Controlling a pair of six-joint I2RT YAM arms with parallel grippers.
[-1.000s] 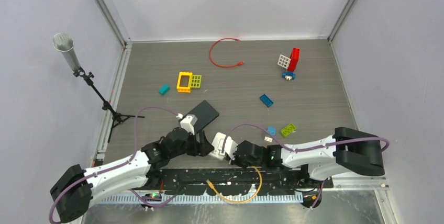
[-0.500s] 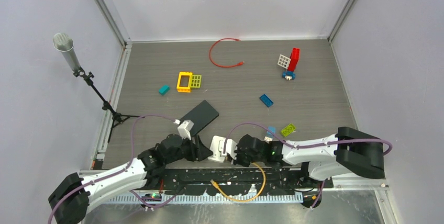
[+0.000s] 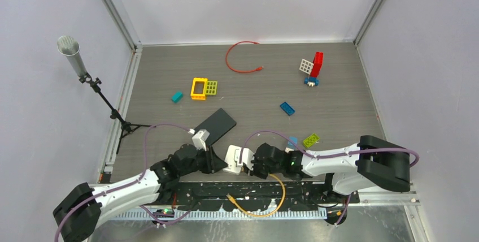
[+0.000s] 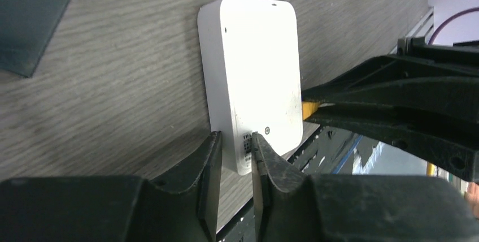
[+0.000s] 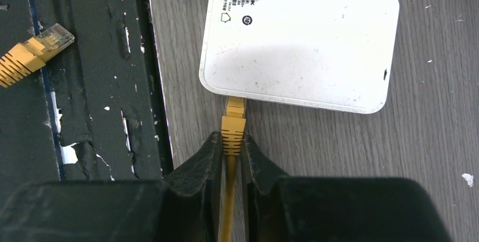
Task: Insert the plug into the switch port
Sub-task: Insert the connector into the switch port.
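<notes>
Alignment: plug (image 5: 233,126) vs switch (image 5: 299,38) port

R hand (image 5: 230,146) pinched narrow on yellow plug's boot. Plug's long axis runs straight ahead of hand into white switch's side face. Tip at port mouth, can't tell if seated. L hand (image 4: 234,151) clamps switch's end, on table (image 5: 339,157) by near edge. I'd push straight along axis.
</notes>
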